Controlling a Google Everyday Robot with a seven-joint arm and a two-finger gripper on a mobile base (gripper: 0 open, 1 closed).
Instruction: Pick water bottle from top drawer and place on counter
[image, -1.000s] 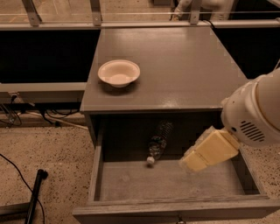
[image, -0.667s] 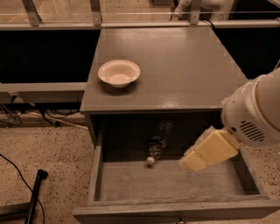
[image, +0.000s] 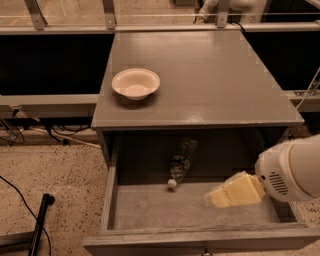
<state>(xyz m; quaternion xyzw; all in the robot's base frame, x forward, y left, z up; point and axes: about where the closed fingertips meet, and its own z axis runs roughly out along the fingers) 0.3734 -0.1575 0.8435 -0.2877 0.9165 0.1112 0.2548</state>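
Closest to me is the front panel of the top drawer (image: 150, 239), pulled well out from the cabinet, with its small knob (image: 204, 251) just showing at the bottom edge. The drawer's plain grey bottom is bare across the left half.

Over the right half of the drawer sits the gripper (image: 219, 198), pale yellow, pointing left and slightly down from the white rounded arm housing (image: 290, 172) that comes in from the right edge. It is low inside the drawer box, but I cannot tell whether it touches the bottom, and I cannot tell how wide it stands from this angle. It holds nothing that I can see.

The water bottle (image: 181, 159) lies on its side near the middle of the drawer, to the left of the gripper and clear of it. Its white cap (image: 172, 184) points toward the drawer front, and its clear ribbed body runs back into the shadow under the cabinet top.

Off to the left, on the speckled floor (image: 65, 175), a black pole (image: 40, 220) leans in and dark cables (image: 30, 132) run along the wall base.

Above the drawer is the counter (image: 215, 80), smooth and faintly glossy. A pale round bowl (image: 135, 83) stands upright on its left side. Beyond the far edge runs a metal rail (image: 150, 29) with slanted posts.
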